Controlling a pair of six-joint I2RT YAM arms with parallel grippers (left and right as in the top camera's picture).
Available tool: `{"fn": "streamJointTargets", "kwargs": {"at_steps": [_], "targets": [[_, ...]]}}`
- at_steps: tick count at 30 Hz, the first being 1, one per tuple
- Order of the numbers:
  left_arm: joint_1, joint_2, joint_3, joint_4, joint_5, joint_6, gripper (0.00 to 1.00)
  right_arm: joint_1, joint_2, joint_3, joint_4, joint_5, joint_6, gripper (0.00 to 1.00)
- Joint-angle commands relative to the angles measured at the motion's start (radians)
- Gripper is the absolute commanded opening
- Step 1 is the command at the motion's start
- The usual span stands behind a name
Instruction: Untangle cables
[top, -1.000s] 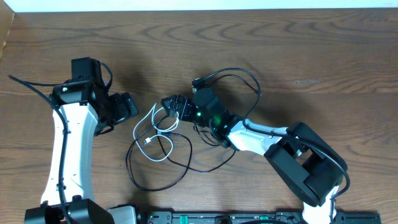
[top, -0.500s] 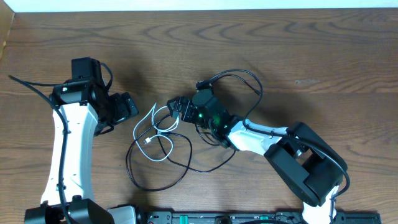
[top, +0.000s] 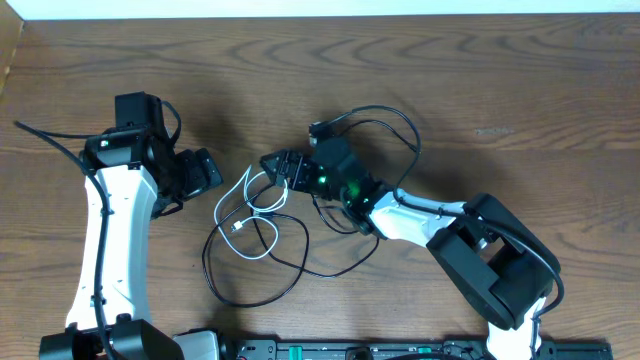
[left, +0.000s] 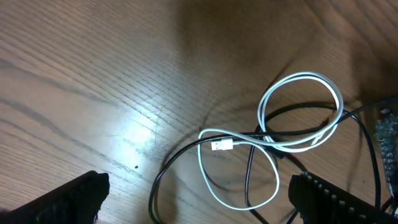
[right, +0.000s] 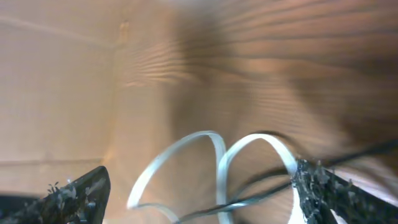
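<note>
The cables lie tangled on the wooden table between the arms. A short white cable (top: 256, 205) is coiled in loops, with its plug (left: 222, 145) lying flat. Thin black cables (top: 262, 272) loop through and below it. My right gripper (top: 280, 167) is open at the right edge of the tangle. Its fingers (right: 76, 195) stand wide apart around the white loops (right: 219, 155) and a black strand (right: 267, 193), clamping nothing. My left gripper (top: 203, 172) is open to the left of the tangle, above the table. A white loop (left: 273, 186) and a black cable (left: 165, 176) show between its fingers (left: 65, 200).
A thicker black wire (top: 392, 122) arcs over the right arm's wrist. The left arm's white link (top: 110, 240) runs down the left side. The table's far edge (top: 320, 14) is at the top.
My right gripper has shifted slightly right and then back left onto the white loops. The left arm has not moved.
</note>
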Motion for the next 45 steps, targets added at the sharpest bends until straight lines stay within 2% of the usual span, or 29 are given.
{"fn": "streamJointTargets", "kwargs": {"at_steps": [1,5,9,15,17,20,23,24,28,37,45], "targets": [[0.005,-0.011,0.016,-0.006,-0.009,-0.005,0.98,-0.006,0.040,0.003,0.055,-0.128,0.077,0.91],[0.005,-0.011,0.016,-0.006,-0.009,-0.005,0.98,0.007,0.122,0.003,0.226,-0.188,0.093,0.93],[0.005,-0.011,0.016,-0.006,-0.009,-0.005,0.98,0.025,0.217,0.006,0.413,-0.196,0.211,0.95],[0.005,-0.011,0.016,-0.006,-0.009,-0.005,0.98,0.043,0.337,0.032,0.608,-0.204,0.283,0.93],[0.005,-0.011,0.016,-0.006,-0.009,-0.005,0.98,0.051,0.357,0.039,0.670,-0.213,0.283,0.80],[0.005,-0.011,0.016,-0.006,-0.009,-0.005,0.98,0.053,0.356,0.039,0.686,-0.209,0.253,0.73],[0.005,-0.011,0.016,-0.006,-0.009,-0.005,0.98,0.042,0.350,0.039,0.685,-0.236,0.237,0.62],[0.005,-0.011,0.016,-0.006,-0.009,-0.005,0.98,0.035,0.343,0.039,0.681,-0.251,0.237,0.61],[0.005,-0.011,0.016,-0.006,-0.009,-0.005,0.98,0.003,0.275,0.049,0.566,-0.352,0.189,0.65],[0.005,-0.011,0.016,-0.006,-0.009,-0.005,0.98,0.036,0.243,0.181,0.166,-0.415,-0.013,0.68],[0.005,-0.011,0.016,-0.006,-0.009,-0.005,0.98,0.030,0.241,0.212,0.116,-0.492,-0.066,0.68]]}}
